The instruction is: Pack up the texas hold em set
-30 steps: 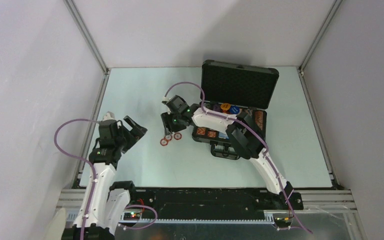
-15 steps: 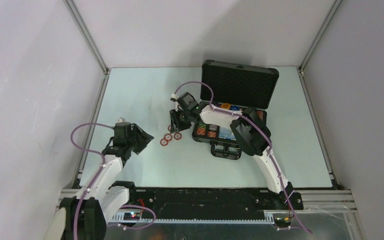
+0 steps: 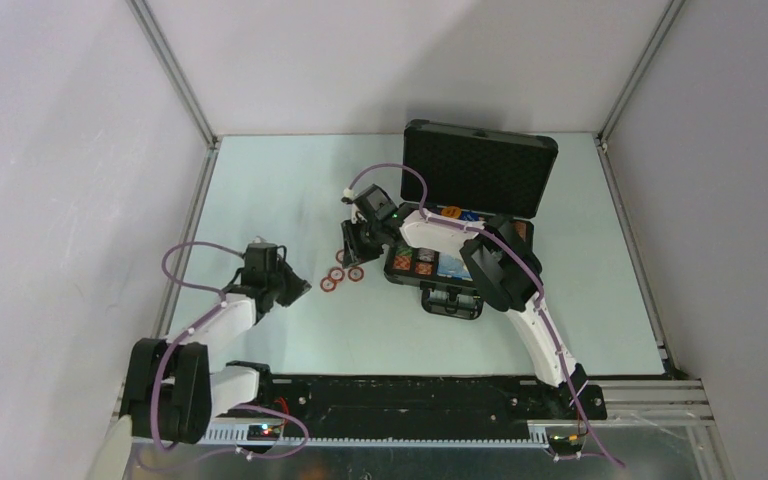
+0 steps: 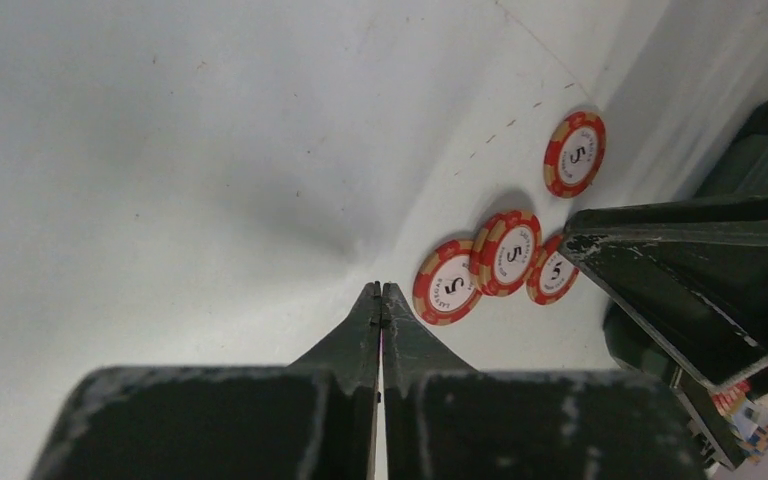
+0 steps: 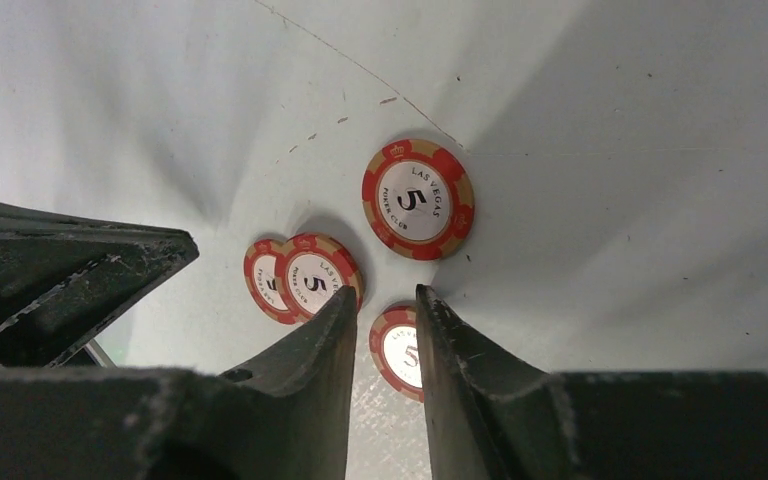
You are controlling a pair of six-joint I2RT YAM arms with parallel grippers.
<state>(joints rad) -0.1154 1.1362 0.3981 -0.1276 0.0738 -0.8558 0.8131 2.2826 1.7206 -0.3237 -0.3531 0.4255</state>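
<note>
Because its two fingers are pressed flat together with nothing between them, the left pincer point(image 4: 381, 290) is clenched and empty, held low over the table point(image 4: 160, 150), where its joined tip looks better suited to nudging than to grasping. Just ahead of that tip and slightly to its right lies a red-white chip point(image 4: 447, 282), overlapped by a second chip point(image 4: 508, 252), with a third chip point(image 4: 552, 277) just beyond. A fourth chip point(image 4: 575, 152) sits apart, farther ahead. All four lie flat on the table, thin and awkward to pinch, which is probably why both arms crowd them. The right pincer point(image 5: 385, 295) points down from the opposite side, its jaws narrowed to a slim gap but not closed. The third chip shows through that gap under the tips and looks wider than it, so the chip appears unheld. Beyond the right pincer, on the side away from the left one, the black case point(image 3: 452, 300) stands open, with chip rows point(image 3: 423, 265) in its base and the foam-lined lid point(image 3: 480, 170) upright behind, ready to take the strays.
</note>
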